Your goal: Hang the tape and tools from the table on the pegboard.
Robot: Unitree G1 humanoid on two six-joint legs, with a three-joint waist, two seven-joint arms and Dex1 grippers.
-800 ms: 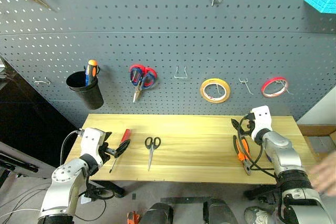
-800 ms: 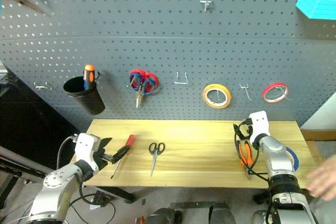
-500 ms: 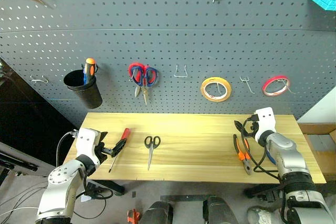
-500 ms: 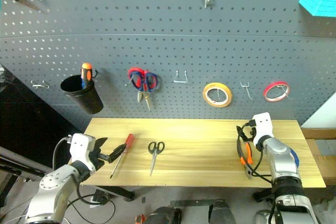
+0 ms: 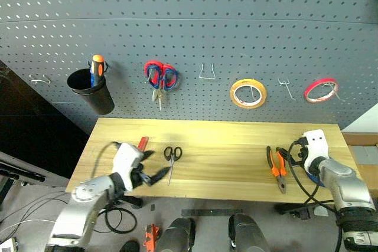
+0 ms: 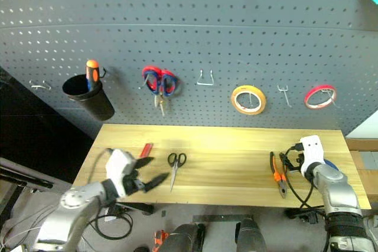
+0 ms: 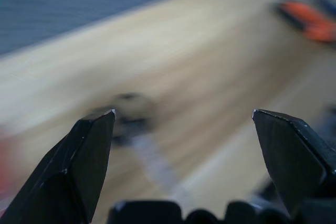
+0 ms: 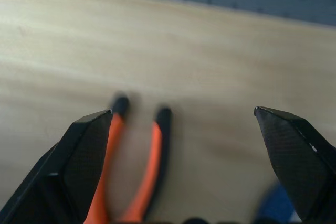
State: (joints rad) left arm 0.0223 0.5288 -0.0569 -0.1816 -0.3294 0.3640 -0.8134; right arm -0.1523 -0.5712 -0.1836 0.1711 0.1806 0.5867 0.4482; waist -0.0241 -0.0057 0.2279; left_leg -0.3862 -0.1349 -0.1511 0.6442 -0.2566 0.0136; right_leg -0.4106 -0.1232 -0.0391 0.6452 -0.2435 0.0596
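Observation:
On the light wood table (image 5: 224, 146) lie the black-handled scissors (image 5: 172, 160), the orange-and-black pliers (image 5: 276, 168) and the red-handled screwdriver (image 5: 142, 142), which my left hand partly covers. My left gripper (image 5: 155, 166) hangs open just left of the scissors, aimed at them; they show blurred between its fingers (image 7: 89, 150). My right gripper (image 5: 287, 157) is open just right of the pliers, whose handles (image 8: 136, 166) lie between its fingers. A sliver of the blue tape (image 6: 328, 165) peeks out behind my right hand. The dark grey pegboard (image 5: 207, 33) rises behind the table.
On the pegboard hang a black cup (image 5: 91, 90) holding an orange-handled screwdriver, red-and-blue scissors (image 5: 159, 78), a yellow tape roll (image 5: 248, 94) and a red tape roll (image 5: 321, 90). Bare hooks sit at the left (image 5: 38, 79), middle (image 5: 205, 74) and right (image 5: 286, 88).
The camera has tilted down. My left gripper has swung right, from beside the screwdriver towards the scissors. A person's hand at the right edge has gone. My right arm has moved right and down.

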